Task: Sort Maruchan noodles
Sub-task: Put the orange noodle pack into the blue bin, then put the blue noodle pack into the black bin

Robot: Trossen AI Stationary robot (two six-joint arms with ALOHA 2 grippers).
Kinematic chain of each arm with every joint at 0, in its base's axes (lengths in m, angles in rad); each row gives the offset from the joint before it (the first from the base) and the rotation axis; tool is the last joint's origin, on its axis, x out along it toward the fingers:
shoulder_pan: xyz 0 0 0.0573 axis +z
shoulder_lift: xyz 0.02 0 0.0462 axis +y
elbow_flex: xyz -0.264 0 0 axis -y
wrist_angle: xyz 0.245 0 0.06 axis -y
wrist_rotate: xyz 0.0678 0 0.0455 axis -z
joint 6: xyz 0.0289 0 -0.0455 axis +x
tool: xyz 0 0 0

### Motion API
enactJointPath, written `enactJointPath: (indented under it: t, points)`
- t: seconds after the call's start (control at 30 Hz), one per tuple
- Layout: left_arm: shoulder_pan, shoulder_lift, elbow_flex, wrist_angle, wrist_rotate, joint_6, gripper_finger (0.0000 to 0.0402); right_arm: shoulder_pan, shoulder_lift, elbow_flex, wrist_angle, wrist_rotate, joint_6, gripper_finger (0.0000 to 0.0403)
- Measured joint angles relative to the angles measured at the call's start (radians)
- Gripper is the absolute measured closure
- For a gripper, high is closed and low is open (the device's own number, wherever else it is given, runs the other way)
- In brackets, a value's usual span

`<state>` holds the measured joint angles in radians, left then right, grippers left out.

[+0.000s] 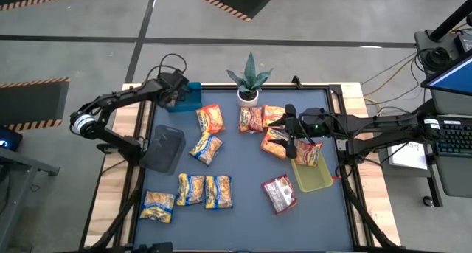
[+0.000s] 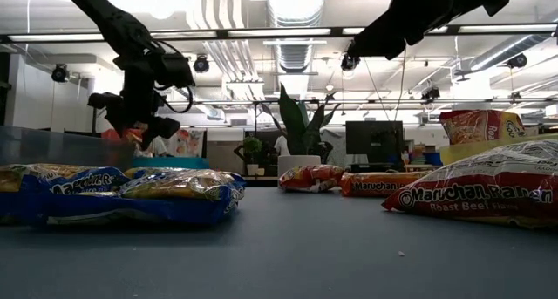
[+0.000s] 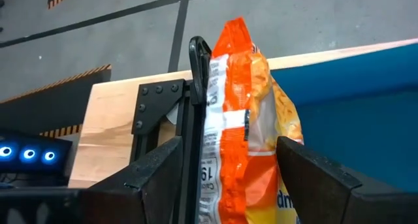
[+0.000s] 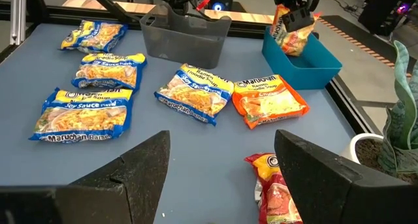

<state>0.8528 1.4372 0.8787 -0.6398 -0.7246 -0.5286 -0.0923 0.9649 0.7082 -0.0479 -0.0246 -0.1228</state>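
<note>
My left gripper (image 1: pixel 179 93) hangs over the blue bin (image 4: pixel 313 61) at the table's far left, open, fingers pointing slantwise down. An orange Maruchan packet (image 3: pixel 241 87) stands upright on edge between its fingers, its lower end in the bin. My right gripper (image 4: pixel 219 185) hovers open over the table's middle right with nothing between its fingers. Below it lie three orange packets (image 1: pixel 274 141). An orange packet (image 4: pixel 268 103) and several yellow-and-blue packets (image 4: pixel 81 116) lie flat on the left half. A red-and-white packet (image 1: pixel 279 194) lies near the front. My left gripper has one finger on each flat side of the orange packet's lower half (image 3: pixel 261 178). A gap shows at one finger (image 3: pixel 163 165). At the other finger (image 3: pixel 307 172) the packet lies close, and I cannot tell whether it touches.
A grey bin (image 1: pixel 166 146) stands at the left edge. A yellow-green bin (image 1: pixel 313 178) at the right edge holds an orange packet (image 1: pixel 308 153) leaning on its rim. A potted plant (image 1: pixel 249 83) stands at the far middle. The blue mat between the packets is bare.
</note>
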Motion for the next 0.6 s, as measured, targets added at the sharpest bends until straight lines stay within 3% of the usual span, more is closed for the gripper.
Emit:
enactJointPath:
  t: [0.4, 0.6]
  points:
    - [-0.001, -0.025, 0.101, -0.14, -0.027, 0.023, 0.0172, 0.0, 0.0, 0.0, 0.0, 0.0, 0.0, 0.014]
    - [-0.064, -0.079, 0.145, -0.201, -0.024, 0.022, 0.0172, 0.0, 0.0, 0.0, 0.0, 0.0, 0.0, 0.014]
